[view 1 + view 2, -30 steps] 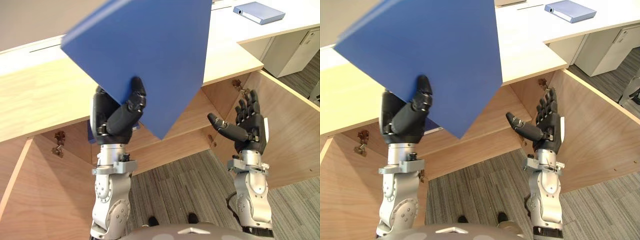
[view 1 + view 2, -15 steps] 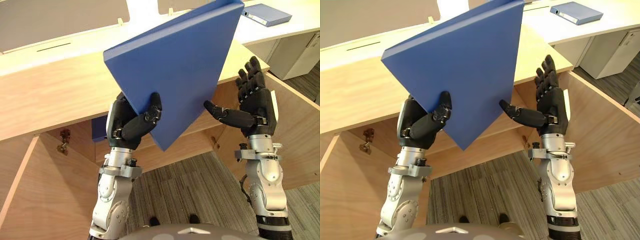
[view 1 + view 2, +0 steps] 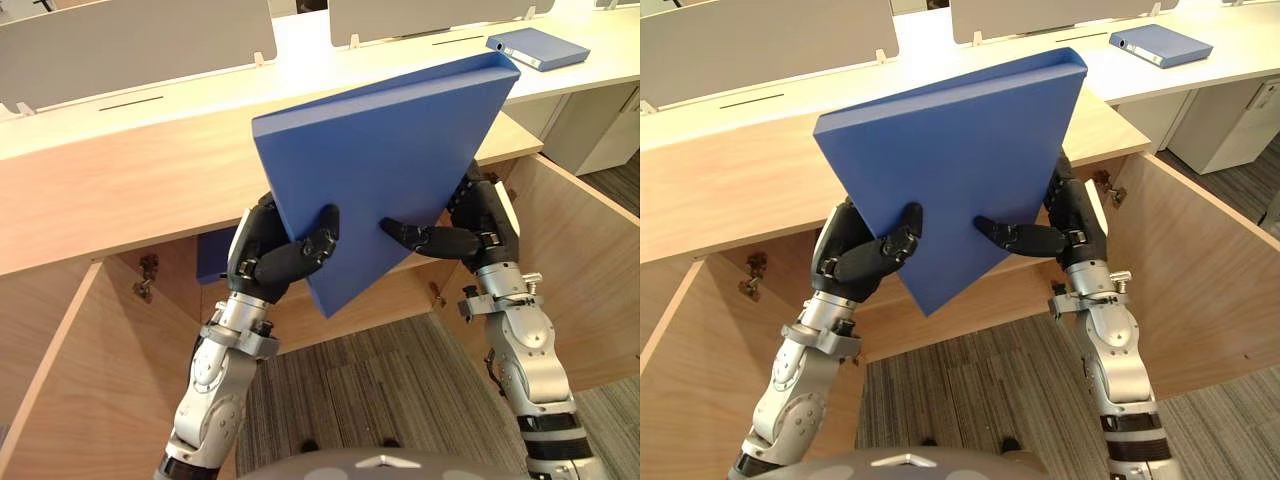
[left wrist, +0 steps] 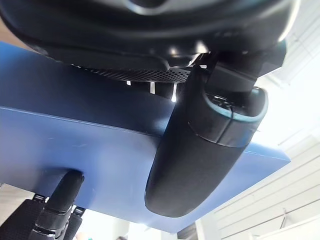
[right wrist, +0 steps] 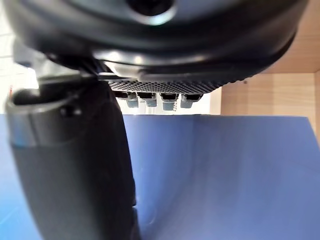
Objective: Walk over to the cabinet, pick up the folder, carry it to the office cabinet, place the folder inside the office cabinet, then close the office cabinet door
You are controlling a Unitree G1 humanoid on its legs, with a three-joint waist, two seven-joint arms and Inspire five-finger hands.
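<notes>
Eye views: blue folder (image 3: 385,170) is held up tilted, one corner down, in front of the open office cabinet (image 3: 390,290). Left hand (image 3: 283,262) clamps its lower edge, and right hand (image 3: 455,238), still open, comes in at the other side, thumbs in front. Step looks like regrasping the folder. Next move probably is closing the right hand on the folder and opening the left.
Left wrist view: thumb (image 4: 200,150) lies across blue cover.
Right wrist view: thumb over the cover too, hand not yet closed.
No readable label or writing.
</notes>
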